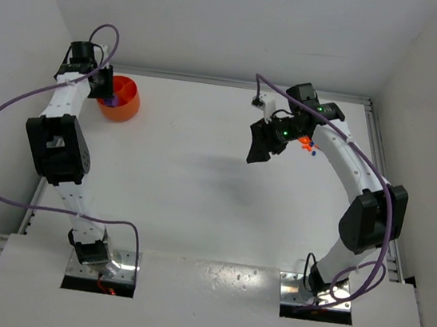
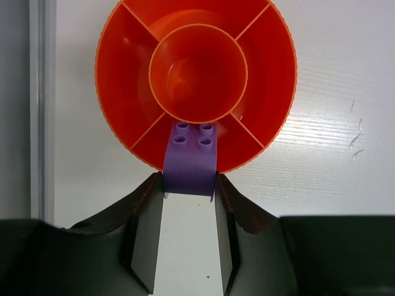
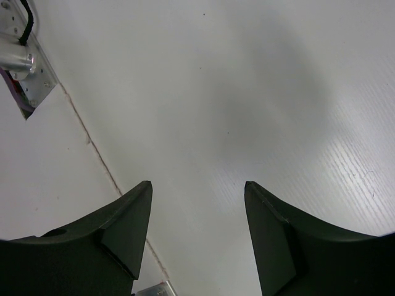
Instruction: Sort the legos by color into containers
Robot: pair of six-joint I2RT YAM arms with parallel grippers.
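A purple lego point(image 2: 190, 161) sits pinched between the fingertips of my left gripper point(image 2: 188, 179), which is shut on it. It hangs over the near rim of the round orange container point(image 2: 123, 68), a bowl with a centre cup and several outer compartments. From above, the left gripper point(image 1: 107, 92) is at the container point(image 1: 125, 107) in the far left corner. My right gripper point(image 1: 260, 154) hangs open above the bare table with nothing between its fingers point(image 3: 133, 222). A few small orange and blue legos point(image 1: 310, 147) lie by the right arm's wrist.
White walls enclose the table on three sides. A metal rail point(image 1: 381, 153) runs along the right edge, close to the loose legos. A seam and a bolted bracket point(image 3: 24, 65) show in the right wrist view.
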